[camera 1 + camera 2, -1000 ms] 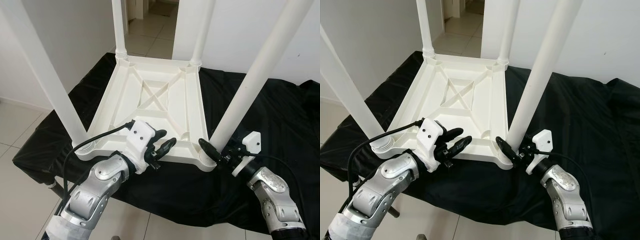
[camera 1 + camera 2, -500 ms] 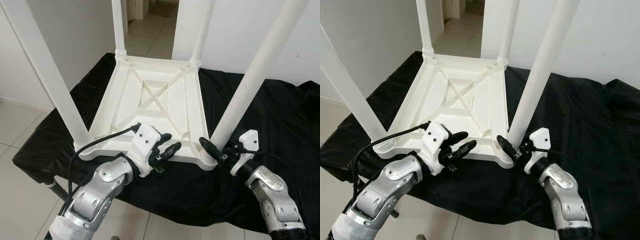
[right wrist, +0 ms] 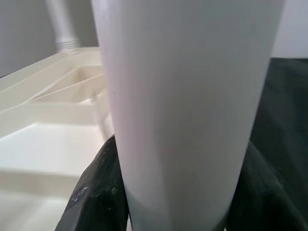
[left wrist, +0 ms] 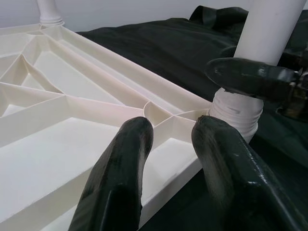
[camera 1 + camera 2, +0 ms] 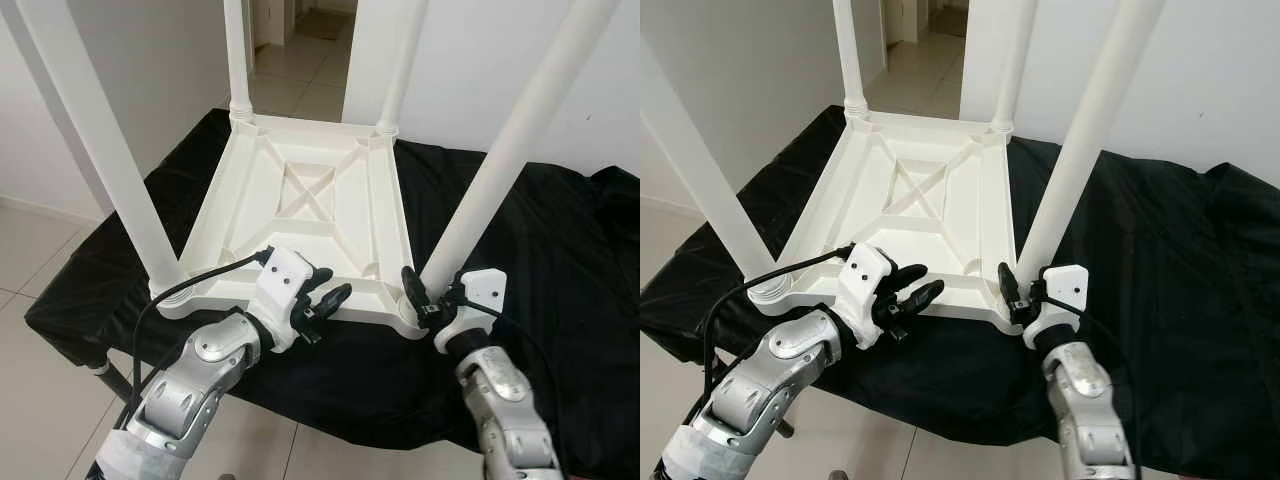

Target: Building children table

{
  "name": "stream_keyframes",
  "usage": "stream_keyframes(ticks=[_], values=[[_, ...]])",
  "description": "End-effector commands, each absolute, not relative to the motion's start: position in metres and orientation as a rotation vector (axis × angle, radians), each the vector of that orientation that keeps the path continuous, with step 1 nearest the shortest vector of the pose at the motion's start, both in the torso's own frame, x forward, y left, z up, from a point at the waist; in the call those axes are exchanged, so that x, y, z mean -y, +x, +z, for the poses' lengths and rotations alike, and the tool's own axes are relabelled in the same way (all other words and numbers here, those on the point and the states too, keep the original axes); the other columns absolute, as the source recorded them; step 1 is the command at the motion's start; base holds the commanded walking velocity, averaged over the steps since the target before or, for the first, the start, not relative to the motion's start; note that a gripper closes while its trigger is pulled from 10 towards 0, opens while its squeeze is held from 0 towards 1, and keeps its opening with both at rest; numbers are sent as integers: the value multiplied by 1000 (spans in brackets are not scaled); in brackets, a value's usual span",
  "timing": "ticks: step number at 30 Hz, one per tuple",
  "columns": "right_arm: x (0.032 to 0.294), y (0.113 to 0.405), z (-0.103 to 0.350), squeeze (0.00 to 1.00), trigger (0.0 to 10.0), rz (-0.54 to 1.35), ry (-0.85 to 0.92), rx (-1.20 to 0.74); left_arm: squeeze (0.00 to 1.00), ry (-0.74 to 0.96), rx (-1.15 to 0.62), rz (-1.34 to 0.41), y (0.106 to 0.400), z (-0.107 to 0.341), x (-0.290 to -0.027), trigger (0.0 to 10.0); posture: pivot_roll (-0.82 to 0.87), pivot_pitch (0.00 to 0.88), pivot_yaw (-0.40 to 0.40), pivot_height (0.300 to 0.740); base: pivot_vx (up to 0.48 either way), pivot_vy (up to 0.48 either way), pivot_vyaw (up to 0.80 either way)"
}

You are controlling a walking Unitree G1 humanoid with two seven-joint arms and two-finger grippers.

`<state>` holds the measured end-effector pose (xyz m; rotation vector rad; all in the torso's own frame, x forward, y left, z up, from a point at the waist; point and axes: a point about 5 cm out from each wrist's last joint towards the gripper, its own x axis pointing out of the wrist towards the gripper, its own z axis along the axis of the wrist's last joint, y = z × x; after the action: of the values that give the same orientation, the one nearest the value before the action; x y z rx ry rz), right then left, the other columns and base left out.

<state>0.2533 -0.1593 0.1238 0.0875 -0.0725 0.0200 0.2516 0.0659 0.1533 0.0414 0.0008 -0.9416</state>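
Children's table takes shape, upside down on a black-draped tabletop point(image 5: 560, 250).
The white children's table point(image 5: 310, 215) has four legs up; the right gripper point(image 5: 425, 300) straddles the near-right leg point(image 5: 490, 190) at its base, the left gripper point(image 5: 325, 300) parted by the rim. A skewed twist could cross-thread the leg.

Home; tiled floor point(image 5: 40, 250), doorway point(image 5: 300, 20)

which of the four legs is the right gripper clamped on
The near right leg: the right gripper straddles its base. The other three legs stand free of it.
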Motion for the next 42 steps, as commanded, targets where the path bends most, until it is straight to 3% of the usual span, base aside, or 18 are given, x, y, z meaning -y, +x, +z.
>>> stream_keyframes(ticks=[1,9,12,13,15,16,31,32,33,42], values=[[171,250,109,0,10000,-128,109,-8,0,55,0,-956,253,151,-65,10000,-75,0,-51,740,0,0,0],[161,254,107,0,10000,-243,128,-37,0,-8,-38,-917,261,153,-67,10000,-72,0,-60,740,0,0,0],[154,255,112,0,10000,-171,134,-6,0,1,-16,-910,264,154,-69,10000,-66,0,-63,740,0,0,0],[155,256,113,663,10000,-167,139,2,0,21,6,-913,263,155,-69,10000,-65,0,-60,740,0,0,0],[156,256,114,663,10000,-171,143,6,0,36,22,-915,263,156,-69,10000,-65,0,-60,740,0,0,0],[158,257,115,1000,10000,-171,142,13,0,38,21,-916,262,155,-69,10000,-65,0,-57,740,0,0,0],[180,255,127,1000,10000,93,88,100,0,76,24,-961,258,156,-65,10000,-57,0,-53,740,0,0,0],[183,255,128,561,10000,139,80,104,0,79,25,-965,257,156,-65,10000,-57,0,-53,740,0,0,0],[185,256,129,0,10000,199,72,100,0,80,26,-973,256,156,-65,10000,-59,0,-50,740,0,0,0],[199,263,132,0,10000,429,17,78,0,95,43,-1007,253,157,-62,10000,-53,0,-55,740,0,0,0]])
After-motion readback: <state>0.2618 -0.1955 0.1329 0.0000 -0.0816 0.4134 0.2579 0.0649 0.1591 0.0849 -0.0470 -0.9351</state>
